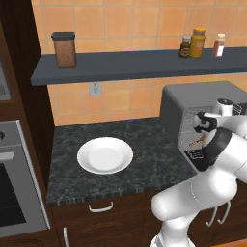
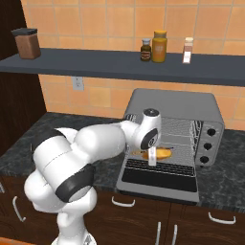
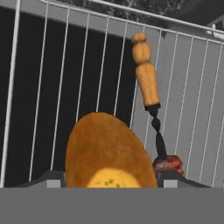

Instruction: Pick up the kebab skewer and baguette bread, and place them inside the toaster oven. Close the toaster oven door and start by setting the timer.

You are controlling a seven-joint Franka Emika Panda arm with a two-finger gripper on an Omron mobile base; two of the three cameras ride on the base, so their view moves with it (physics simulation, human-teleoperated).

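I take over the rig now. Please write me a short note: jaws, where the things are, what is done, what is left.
Gripper: inside the toaster oven, jaws apart around the baguette bread; whether they press it is unclear.
Kebab skewer: lies on the wire rack, beside the bread.
Toaster oven door: folded down, open.
White plate: on the counter.
Left: free the bread, withdraw, close the door, set the timer.
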